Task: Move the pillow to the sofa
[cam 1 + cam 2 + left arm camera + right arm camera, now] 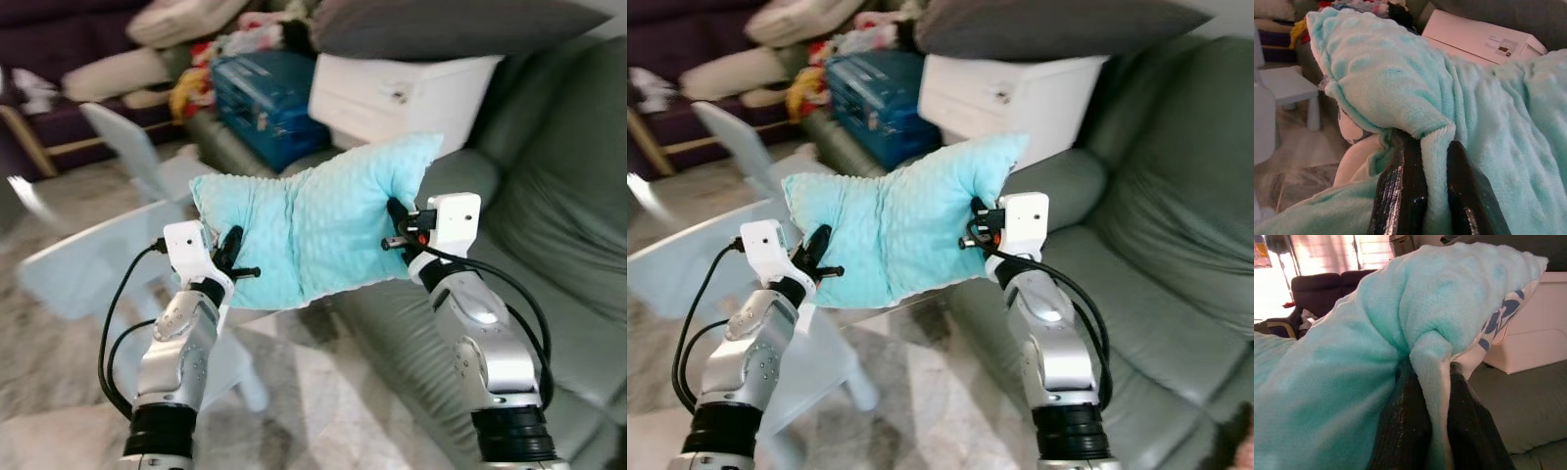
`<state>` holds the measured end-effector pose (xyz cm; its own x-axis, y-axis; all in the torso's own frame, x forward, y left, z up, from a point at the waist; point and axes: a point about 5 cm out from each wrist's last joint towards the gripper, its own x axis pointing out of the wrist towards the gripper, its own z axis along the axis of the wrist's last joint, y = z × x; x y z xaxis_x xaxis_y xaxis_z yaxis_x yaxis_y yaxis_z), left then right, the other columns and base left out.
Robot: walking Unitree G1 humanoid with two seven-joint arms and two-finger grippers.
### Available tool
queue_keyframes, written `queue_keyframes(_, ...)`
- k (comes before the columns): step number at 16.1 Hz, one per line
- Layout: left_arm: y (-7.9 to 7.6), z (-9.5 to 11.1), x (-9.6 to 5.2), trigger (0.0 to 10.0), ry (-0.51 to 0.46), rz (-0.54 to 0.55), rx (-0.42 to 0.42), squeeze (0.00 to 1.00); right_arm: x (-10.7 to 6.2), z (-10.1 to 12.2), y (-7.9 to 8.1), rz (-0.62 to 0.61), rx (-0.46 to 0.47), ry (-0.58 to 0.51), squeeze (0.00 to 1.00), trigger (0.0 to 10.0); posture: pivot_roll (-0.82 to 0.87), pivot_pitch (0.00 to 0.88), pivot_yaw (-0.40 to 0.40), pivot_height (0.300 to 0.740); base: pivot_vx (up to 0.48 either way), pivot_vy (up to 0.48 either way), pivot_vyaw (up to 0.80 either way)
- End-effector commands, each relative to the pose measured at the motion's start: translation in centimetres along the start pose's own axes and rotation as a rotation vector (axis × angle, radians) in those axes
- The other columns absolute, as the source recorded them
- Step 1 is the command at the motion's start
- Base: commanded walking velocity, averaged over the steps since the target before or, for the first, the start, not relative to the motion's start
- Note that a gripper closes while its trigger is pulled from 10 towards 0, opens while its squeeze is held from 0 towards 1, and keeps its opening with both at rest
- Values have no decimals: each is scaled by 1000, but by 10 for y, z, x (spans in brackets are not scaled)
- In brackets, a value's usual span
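A pale aqua, fuzzy pillow (313, 220) with a dimpled texture is showing a white underside printed with blue leaf shapes in the right wrist view. Black fingers are pinching it on silver arms: left gripper (235, 259), right gripper (395, 227). A grey-green sofa (558, 245) is carrying a white box (402, 93), a dark grey cushion (441, 24) and a blue bag (265, 93). A white child's table (108, 264) is standing over a grey marbled floor (59, 421).

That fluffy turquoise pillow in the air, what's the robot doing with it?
The robot holds the turquoise pillow up between its two arms. The left hand pinches one edge and the right hand pinches the other. The pillow hangs in the air in front of the grey sofa, not yet set down on it.
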<state>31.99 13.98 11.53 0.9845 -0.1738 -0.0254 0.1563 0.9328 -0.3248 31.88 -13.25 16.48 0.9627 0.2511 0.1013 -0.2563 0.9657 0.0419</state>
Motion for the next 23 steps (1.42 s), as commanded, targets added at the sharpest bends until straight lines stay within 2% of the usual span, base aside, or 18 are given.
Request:
queue_keyframes(1, -5, 3, 1, 10000, -9, -31, 10, 0, 2, 10, 0, 5, 1, -42, 0, 10000, -186, 0, 35, 740, 0, 0, 0)
queue_keyframes(4, -8, 4, 1, 10000, -22, -63, -8, 0, 2, 9, 0, 1, 8, -34, 0, 10000, -187, 0, 36, 740, 172, 0, -513)
queue_keyframes(13, -10, 3, -1, 10000, -25, -73, -23, 0, 1, 9, 0, 2, 1, -34, 0, 10000, -192, 0, 33, 740, 467, 0, -800)
queue_keyframes(15, -9, 1, -1, 10000, -11, -59, -18, 0, 1, 9, 0, 6, -4, -38, 0, 10000, -192, 0, 33, 740, 444, 0, 0)
queue_keyframes(19, -6, -3, 1, 10000, 21, -18, -43, 0, 0, 9, 0, 6, -4, -36, 0, 10000, -193, 0, 33, 740, 0, 0, 0)
queue_keyframes(23, -8, -2, 1, 10000, 28, -63, -30, 0, 0, 9, 1, 5, -5, -37, 0, 10000, -193, 0, 35, 740, 0, 441, 0)
